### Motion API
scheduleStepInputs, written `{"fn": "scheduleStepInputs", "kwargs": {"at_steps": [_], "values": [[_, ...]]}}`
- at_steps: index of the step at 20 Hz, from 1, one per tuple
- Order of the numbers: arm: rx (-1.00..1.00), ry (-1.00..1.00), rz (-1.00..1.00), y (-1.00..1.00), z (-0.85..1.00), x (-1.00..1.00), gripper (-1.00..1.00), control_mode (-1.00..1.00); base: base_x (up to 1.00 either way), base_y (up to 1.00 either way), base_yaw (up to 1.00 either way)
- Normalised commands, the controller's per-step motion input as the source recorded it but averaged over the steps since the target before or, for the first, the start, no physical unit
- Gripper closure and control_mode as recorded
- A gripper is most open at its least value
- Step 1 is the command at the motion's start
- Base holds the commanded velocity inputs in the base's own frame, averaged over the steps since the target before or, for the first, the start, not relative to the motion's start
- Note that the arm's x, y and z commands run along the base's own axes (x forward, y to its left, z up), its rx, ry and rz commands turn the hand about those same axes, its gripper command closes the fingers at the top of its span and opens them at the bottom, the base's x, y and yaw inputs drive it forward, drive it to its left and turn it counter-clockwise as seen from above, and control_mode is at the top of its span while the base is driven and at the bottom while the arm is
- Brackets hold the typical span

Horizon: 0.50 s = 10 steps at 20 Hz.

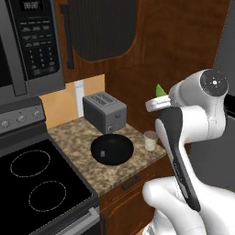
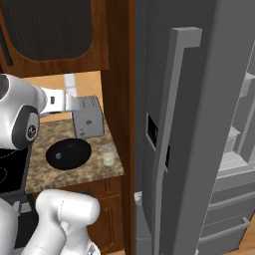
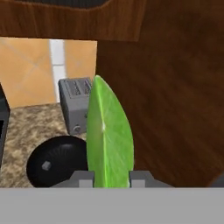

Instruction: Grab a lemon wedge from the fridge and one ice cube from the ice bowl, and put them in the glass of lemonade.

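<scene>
The green lemon wedge [image 3: 109, 140] stands upright between my two fingertips, and my gripper [image 3: 111, 177] is shut on it. From the left base, the wedge [image 1: 160, 90] pokes up above the hand, held in the air over the counter's right end. Below it the glass of lemonade [image 1: 150, 140] stands by the counter's right edge, next to the glossy black ice bowl [image 1: 112, 149]. A small ice cube [image 3: 46, 166] lies in the bowl [image 3: 57, 162]. The grey fridge [image 2: 199, 124] stands to the right of the counter, its far door swung open.
A grey two-slot toaster [image 1: 104, 111] sits behind the bowl against the wall. The black stove top [image 1: 36, 179] and the microwave [image 1: 32, 41] are on the left. A wooden side panel [image 2: 119, 99] separates the counter from the fridge. Dark cabinets hang overhead.
</scene>
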Motion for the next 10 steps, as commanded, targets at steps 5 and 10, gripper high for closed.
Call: {"fn": "scheduleStepInputs", "kwargs": {"at_steps": [5,10], "values": [[-0.24,0.10,0.15,0.00,-0.19,-0.09,1.00,-1.00,0.00,0.00,0.00],[-0.26,0.12,0.29,0.00,-0.12,-0.23,1.00,-1.00,0.00,0.00,0.00]]}}
